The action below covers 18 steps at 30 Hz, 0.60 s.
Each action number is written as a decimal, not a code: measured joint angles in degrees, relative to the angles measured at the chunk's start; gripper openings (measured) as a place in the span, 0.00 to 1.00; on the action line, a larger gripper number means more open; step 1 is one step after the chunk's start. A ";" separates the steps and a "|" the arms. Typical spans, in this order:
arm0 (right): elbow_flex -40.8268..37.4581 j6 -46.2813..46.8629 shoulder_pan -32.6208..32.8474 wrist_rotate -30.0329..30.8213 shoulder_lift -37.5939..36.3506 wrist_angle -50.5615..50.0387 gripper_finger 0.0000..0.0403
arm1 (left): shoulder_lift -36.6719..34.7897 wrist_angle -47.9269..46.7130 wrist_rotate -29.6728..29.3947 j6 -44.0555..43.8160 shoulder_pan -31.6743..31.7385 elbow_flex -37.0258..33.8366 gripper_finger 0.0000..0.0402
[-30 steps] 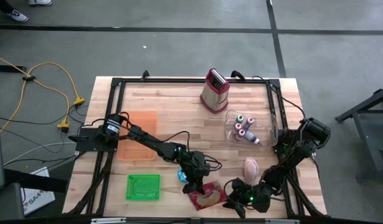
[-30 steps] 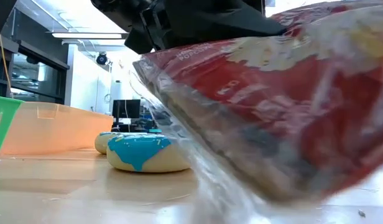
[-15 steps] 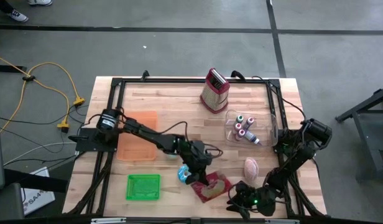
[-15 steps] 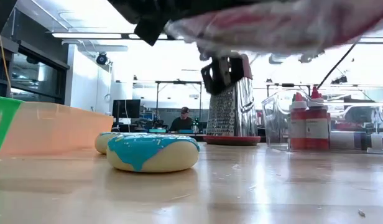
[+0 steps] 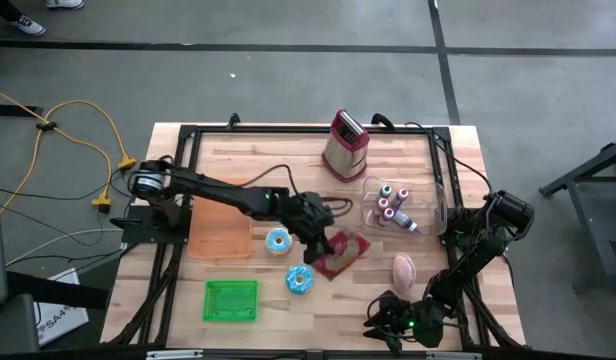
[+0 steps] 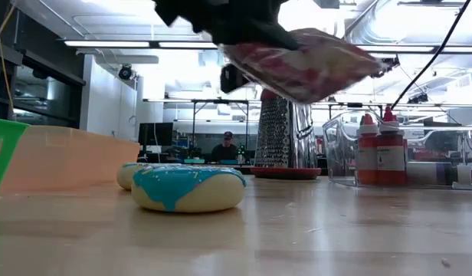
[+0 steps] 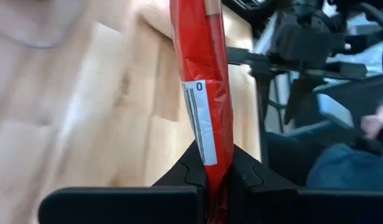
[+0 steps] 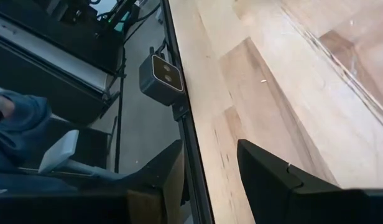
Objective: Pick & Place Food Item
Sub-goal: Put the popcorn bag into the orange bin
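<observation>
My left pincer (image 5: 326, 252) grips a red food packet (image 5: 340, 254) above the surface (image 5: 288, 170), near two frosted doughnuts (image 5: 299, 280). My right pincer (image 8: 207, 171) waits, parted, at the surface's edge.

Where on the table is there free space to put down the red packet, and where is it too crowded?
Bare wood lies between the orange tray and the grater, and between the green basket and the right claw. Crowded: around the two donuts and the clear bin beside the pink item.
</observation>
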 joint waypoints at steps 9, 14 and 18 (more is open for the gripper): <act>0.00 -0.04 0.17 0.04 0.00 -0.41 0.34 | -9.24 -17.59 -13.39 0.08 0.40 -0.22 0.03; -0.02 -0.42 0.28 1.04 0.00 -0.50 0.34 | -14.35 -25.94 -22.59 -2.79 -2.11 -0.47 0.03; -0.02 -0.42 0.26 1.33 0.00 -0.39 0.34 | -19.74 -32.04 -30.78 -6.91 -5.10 -3.25 0.03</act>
